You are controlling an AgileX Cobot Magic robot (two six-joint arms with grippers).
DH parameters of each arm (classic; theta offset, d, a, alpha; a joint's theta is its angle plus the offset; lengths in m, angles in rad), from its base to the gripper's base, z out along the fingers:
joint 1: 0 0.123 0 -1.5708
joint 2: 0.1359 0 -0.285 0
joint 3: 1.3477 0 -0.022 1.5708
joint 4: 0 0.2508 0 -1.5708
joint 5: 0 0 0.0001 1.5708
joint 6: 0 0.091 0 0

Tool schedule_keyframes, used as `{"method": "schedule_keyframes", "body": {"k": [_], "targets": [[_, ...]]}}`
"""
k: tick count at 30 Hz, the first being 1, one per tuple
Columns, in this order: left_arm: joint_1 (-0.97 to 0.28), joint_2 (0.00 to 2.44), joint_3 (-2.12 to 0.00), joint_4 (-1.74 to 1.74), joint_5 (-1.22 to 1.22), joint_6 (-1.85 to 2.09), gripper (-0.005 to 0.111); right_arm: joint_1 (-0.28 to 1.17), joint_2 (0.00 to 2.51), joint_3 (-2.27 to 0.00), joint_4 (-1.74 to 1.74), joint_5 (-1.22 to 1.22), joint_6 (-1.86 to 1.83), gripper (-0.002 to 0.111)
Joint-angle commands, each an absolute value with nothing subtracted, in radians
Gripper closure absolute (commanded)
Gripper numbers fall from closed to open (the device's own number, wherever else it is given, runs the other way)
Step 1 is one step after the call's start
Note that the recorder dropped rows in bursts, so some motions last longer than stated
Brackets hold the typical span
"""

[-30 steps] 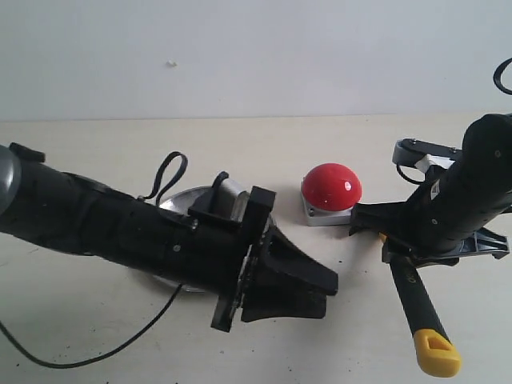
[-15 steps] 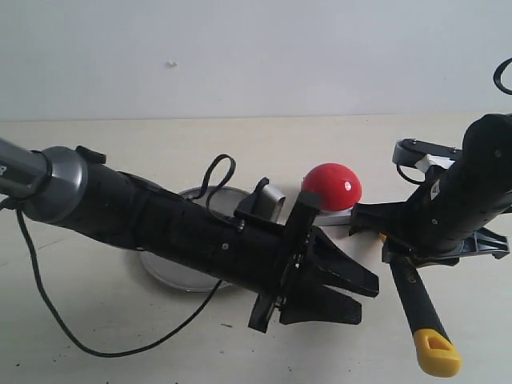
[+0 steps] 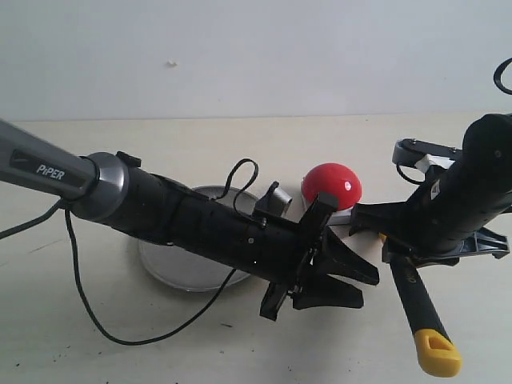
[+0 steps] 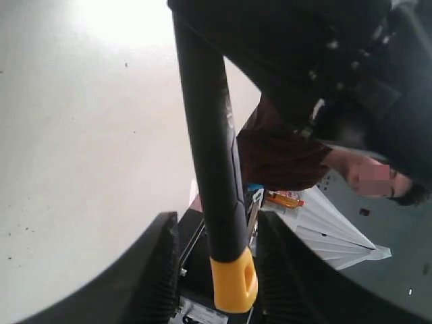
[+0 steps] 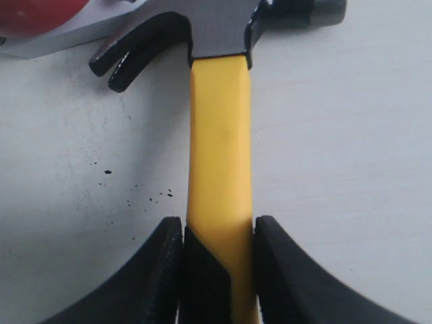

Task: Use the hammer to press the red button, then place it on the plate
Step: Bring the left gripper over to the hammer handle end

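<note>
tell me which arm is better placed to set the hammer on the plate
Left, likely: the plate lies on its side, and the left gripper is open just short of the hammer handle.

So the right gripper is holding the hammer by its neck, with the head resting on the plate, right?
Not on the plate. The right wrist view shows the right gripper holding the hammer by its neck, with the head beside the red button and its grey base. The plate lies well apart.

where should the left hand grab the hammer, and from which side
On the hammer, the black handle between the right hand's clamp on the yellow neck and the yellow looped end. Bring the left hand in from the plate side, straddling it: that stretch juts out free.
</note>
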State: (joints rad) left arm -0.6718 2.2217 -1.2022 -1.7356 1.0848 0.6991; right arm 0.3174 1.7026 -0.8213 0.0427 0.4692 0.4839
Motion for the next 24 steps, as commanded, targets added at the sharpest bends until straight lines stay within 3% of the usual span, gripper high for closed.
{"method": "schedule_keyframes", "body": {"k": [1, 9, 16, 24], "targets": [[-0.68, 2.222, -1.209, -1.744, 1.08, 0.691, 0.069, 0.315, 1.688, -0.833, 0.05, 0.453, 0.476, 0.108], [-0.727, 2.234, -1.237, -1.744, 1.087, 0.679, 0.068, 0.315, 1.688, -0.833, 0.054, 0.453, 0.48, 0.108], [-0.768, 2.247, -1.303, -1.744, 1.091, 0.642, 0.047, 0.315, 1.688, -0.833, 0.077, 0.462, 0.478, 0.108], [-0.778, 2.275, -1.303, -1.744, 1.093, 0.643, 0.047, 0.315, 1.688, -0.833, 0.105, 0.472, 0.468, 0.108]]}}
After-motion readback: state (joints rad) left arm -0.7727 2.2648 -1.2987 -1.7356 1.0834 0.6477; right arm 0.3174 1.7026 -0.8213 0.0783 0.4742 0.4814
